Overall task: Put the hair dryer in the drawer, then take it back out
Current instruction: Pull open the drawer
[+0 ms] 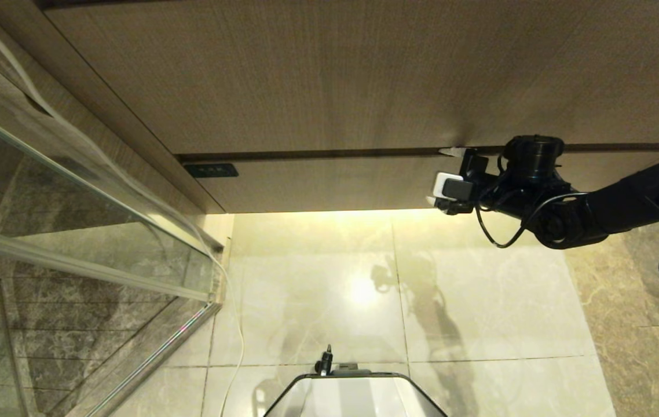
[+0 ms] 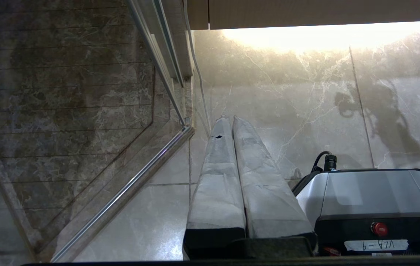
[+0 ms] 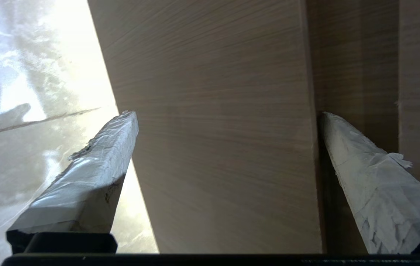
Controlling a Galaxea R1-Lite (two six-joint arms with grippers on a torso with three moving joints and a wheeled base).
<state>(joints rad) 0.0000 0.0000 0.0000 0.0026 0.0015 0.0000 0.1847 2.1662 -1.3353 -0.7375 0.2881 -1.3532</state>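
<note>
The drawer (image 1: 329,184), shut under the taller panel (image 1: 329,75), looks stiff, smooth and handleless; best gripped by its top edge. Right gripper (image 1: 448,179), spread wide, straddles its front near the middle. Left gripper (image 2: 232,122) hangs pressed together. Hair dryer unseen.

One readable label, on the robot's base.
A white strip (image 2: 376,245) is showing "VLA-9" upside down, sitting under the red button (image 2: 379,228) on the base (image 2: 365,195).

Closed drawer (image 1: 329,184) front blocks entry; only a dark slit above it.
</note>
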